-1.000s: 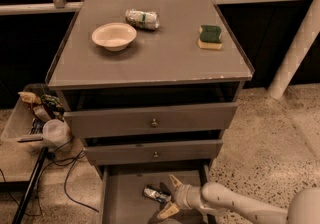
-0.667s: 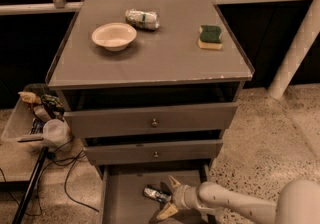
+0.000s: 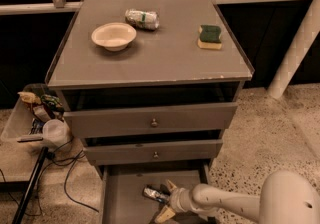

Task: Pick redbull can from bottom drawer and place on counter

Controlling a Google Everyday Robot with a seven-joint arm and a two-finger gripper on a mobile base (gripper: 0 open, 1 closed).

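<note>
The redbull can (image 3: pixel 154 194) lies on its side in the open bottom drawer (image 3: pixel 122 200), a flat grey tray at the foot of the cabinet. My gripper (image 3: pixel 166 200) reaches into the drawer from the right on a white arm. One finger (image 3: pixel 171 186) stands above the can's right end and the other finger (image 3: pixel 164 214) below it, so the jaws are open around the can. The counter (image 3: pixel 160 58) is the grey cabinet top above.
On the counter sit a cream bowl (image 3: pixel 114 35), a silver can with a green band (image 3: pixel 142 18) and a green-and-yellow sponge (image 3: pixel 209 36). Two upper drawers with round knobs (image 3: pixel 154 123) are closed. A bin of clutter (image 3: pixel 37 118) and cables lie at left.
The arm's near segment has swung further into view at bottom right. The gripper has stayed by the can in the drawer.
</note>
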